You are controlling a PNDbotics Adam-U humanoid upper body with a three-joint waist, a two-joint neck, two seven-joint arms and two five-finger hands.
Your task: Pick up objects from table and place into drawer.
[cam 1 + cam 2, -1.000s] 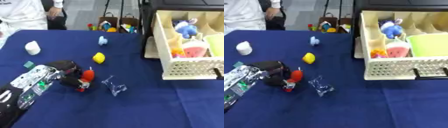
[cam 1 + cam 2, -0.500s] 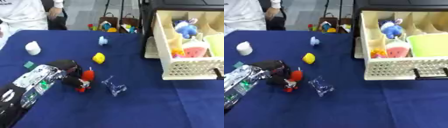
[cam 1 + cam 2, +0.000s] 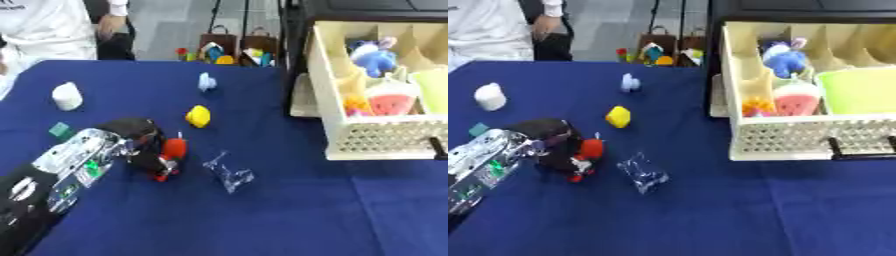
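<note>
1. Left hand (image 3: 136, 137) sits on the blue table (image 3: 306, 210), well left of the drawer (image 3: 385, 135), fingers curled round a small red toy (image 3: 172, 155) w/ black parts
2. Red toy: prob light, hard plastic, maybe slick; best held across its red middle
3. Long axis runs near upright in view, tilted a bit, thin tip pointing away from robot
4. Clear crinkled wrapper (image 3: 229, 172) lies just right of the toy, not touching
5. Right hand not in view
</note>
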